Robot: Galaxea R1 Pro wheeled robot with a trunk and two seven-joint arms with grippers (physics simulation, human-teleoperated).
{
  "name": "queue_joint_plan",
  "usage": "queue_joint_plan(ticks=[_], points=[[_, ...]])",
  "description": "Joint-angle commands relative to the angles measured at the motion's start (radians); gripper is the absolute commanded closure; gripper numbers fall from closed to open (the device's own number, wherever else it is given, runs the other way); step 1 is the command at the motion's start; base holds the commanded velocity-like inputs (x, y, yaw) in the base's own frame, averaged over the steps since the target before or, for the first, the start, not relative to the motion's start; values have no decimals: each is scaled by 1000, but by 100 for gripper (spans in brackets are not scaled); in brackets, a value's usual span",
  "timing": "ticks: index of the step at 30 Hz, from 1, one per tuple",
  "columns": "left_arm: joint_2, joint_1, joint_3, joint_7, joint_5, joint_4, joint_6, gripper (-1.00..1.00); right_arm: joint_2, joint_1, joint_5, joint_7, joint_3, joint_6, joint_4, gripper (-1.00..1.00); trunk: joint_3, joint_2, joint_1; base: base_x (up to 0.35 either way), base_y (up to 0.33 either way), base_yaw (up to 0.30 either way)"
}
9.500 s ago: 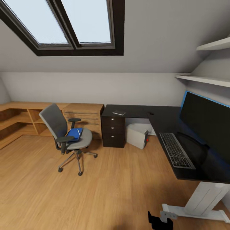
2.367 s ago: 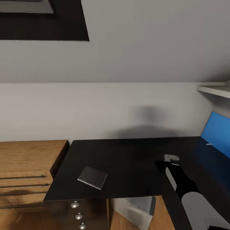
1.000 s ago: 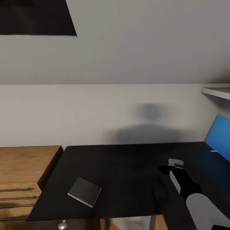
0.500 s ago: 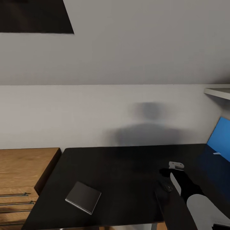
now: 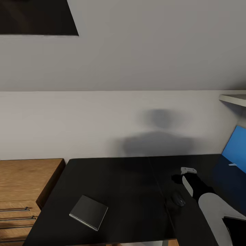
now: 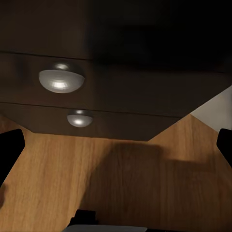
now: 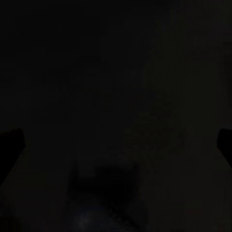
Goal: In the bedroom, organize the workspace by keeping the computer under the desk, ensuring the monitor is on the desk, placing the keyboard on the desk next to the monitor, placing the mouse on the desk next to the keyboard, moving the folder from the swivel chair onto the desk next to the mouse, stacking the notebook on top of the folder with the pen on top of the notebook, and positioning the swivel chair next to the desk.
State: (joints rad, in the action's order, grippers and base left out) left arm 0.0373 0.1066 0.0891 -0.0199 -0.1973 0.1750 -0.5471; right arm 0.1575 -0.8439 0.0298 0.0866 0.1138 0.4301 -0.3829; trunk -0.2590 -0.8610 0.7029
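Right end effector [image 5: 178, 178] low over the matte black desk [image 5: 130, 191], lower right of the frame; finger spread cannot be told.
The oval black mouse [image 5: 178, 199] lies just below it. The flat grey notebook [image 5: 89, 212] rests lower left. Left end effector [image 6: 116, 145] fingers apart, facing round silver knobs [image 6: 61, 79].

Light wooden drawer unit [image 5: 24, 191]: flat top, dark slim bar handles on drawer fronts, standing against white wall. Plain white wall [image 5: 85, 123]: soft grey shadow patch near middle. Sloped grey ceiling [image 5: 143, 44]: dark window-frame corner [image 5: 37, 17] at upper edge. White wall shelf [image 5: 234, 99]: edge visible. Large blue flat panel [image 5: 235, 145]: upright below shelf. Wooden plank floor [image 6: 58, 183]: warm brown, shadowed.
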Motion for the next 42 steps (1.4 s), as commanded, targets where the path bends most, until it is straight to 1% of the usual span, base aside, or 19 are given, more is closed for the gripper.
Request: queue_joint_plan(ticks=[1, 2, 5, 10, 17, 23, 30, 33, 37, 42], points=[[-1, 1, 9, -2, -9, 0, -4, -100, 0, -5, 3, 2, 2, 14, 2, -100, -1, -1, 0, 0, 0, 0], [-1, 1, 9, -3, -10, 0, -3, -100, 1, -8, 3, 1, 1, 25, 4, -100, -1, -1, 0, 0, 0, 0], [-2, 1, 9, -4, -10, 0, -2, -100, 3, -11, 4, -7, -1, 43, 10, -100, -11, -22, 12, 0, 0, 0], [-2, 1, 8, -4, -14, 0, -1, -100, 5, -12, 2, -15, -2, 49, 64, -100, -26, -57, 31, 0, 0, 0], [-2, 1, 8, -5, -44, 0, 2, -100, 4, -12, -8, -20, -2, 49, 88, -100, -48, -106, 58, 0, 0, 0], [-4, 1, 7, -10, -50, 0, 2, -100, 4, -12, -10, -21, -2, 45, 95, -100, -67, -148, 81, 0, 0, 0], [-13, 1, 7, -13, -62, -4, -2, -100, 4, -12, -10, -21, 0, 43, 101, -100, -89, -197, 107, 0, 0, 0], [-17, 1, 7, -14, -65, -20, -3, -100, 4, -12, -9, -22, 0, 43, 103, -100, -98, -218, 119, 0, 0, 0], [-30, 1, 6, -14, -71, -50, -3, -100, 3, -12, -9, -22, 1, 43, 104, -100, -111, -246, 134, 0, 0, 0], [-43, 1, 6, -15, -92, -63, -4, -100, 2, -12, -9, -22, 1, 42, 104, -100, -127, -281, 153, 0, 0, 0]])
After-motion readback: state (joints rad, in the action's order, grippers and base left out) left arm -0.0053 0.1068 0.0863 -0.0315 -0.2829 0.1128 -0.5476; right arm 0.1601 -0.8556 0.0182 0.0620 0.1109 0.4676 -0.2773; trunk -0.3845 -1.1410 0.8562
